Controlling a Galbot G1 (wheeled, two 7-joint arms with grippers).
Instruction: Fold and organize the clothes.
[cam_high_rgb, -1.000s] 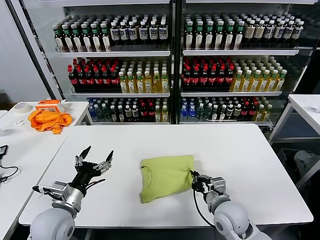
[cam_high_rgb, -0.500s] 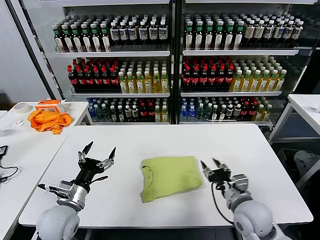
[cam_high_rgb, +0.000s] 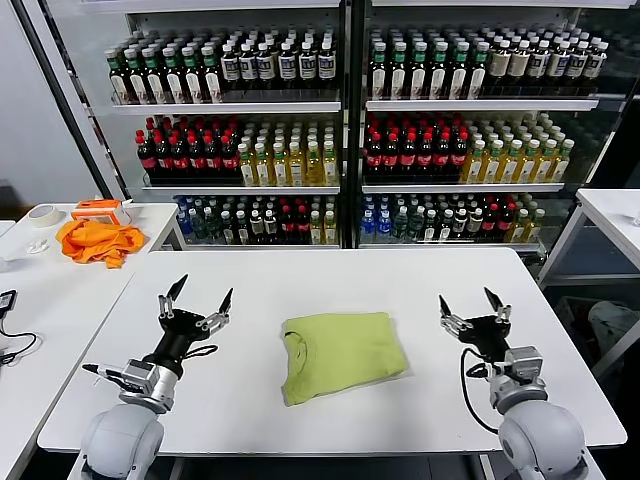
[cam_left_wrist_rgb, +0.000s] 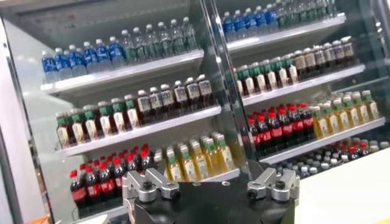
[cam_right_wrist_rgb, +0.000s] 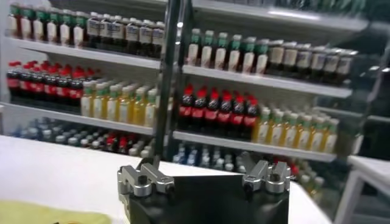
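Lime-green T-shirt (cam_high_rgb: 341, 352) folded into a rough rectangle, lying flat near centre of white table (cam_high_rgb: 300, 285), slightly skewed, round neck at its left edge, nothing touching it. Left gripper (cam_high_rgb: 195, 297) raised above table on left side, well apart from shirt, fingers spread wide and pointing up/forward, holding nothing. Right gripper (cam_high_rgb: 473, 304) raised on right side, also apart from shirt, fingers splayed, holding nothing. Both arms' rounded grey bodies low at near table edge, shirt roughly midway btwn them. In left wrist view, gripper base (cam_left_wrist_rgb: 210, 195) w/ two metal knuckles aimed at the bottle shelves, fingertips out of view. In right wrist view, same sort of base (cam_right_wrist_rgb: 204, 189) w/ knuckles, shelves beyond, and a sliver of yellow-green cloth (cam_right_wrist_rgb: 36, 213) at a corner of that pic. Behind table: glass-fronted cooler shelves (cam_high_rgb: 340, 130) packed w/ bottles, dark, red, yellow, green and blue rows. On a separate side table (cam_high_rgb: 70, 280) at far left: crumpled orange cloth (cam_high_rgb: 98, 241), an orange-and-white box (cam_high_rgb: 98, 210) just behind it, a roll of tape (cam_high_rgb: 42, 215) near it. Another white table edge (cam_high_rgb: 610, 215) at far right. Black cable (cam_high_rgb: 15, 345) on left side table near its front.
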